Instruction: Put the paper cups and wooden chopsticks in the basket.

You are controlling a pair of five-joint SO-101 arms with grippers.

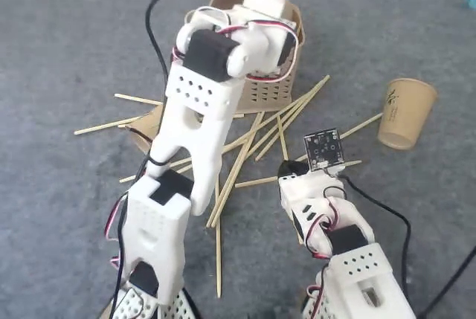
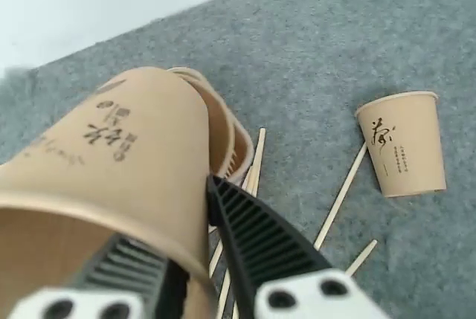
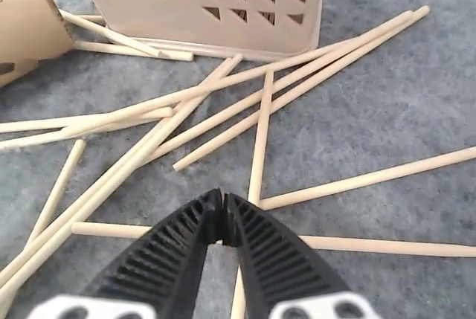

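My left gripper (image 2: 186, 218) is shut on the wall of a brown paper cup (image 2: 111, 155), held tilted over the basket (image 1: 271, 88) at the back of the mat. More cup rims (image 2: 227, 129) show inside the basket below it. A second cup (image 1: 405, 112) lies on the mat to the right, also seen as the cup (image 2: 405, 144). A third cup (image 3: 22, 21) lies by the basket's left side. Several wooden chopsticks (image 1: 245, 148) are strewn in front of the basket. My right gripper (image 3: 222, 218) hangs shut just above the chopsticks (image 3: 260, 133), holding nothing.
Grey carpet covers the table. The left arm (image 1: 197, 111) stretches across the chopstick pile toward the basket. The right arm's base (image 1: 349, 259) sits at the front right. Loose chopsticks (image 1: 111, 124) reach out to the left.
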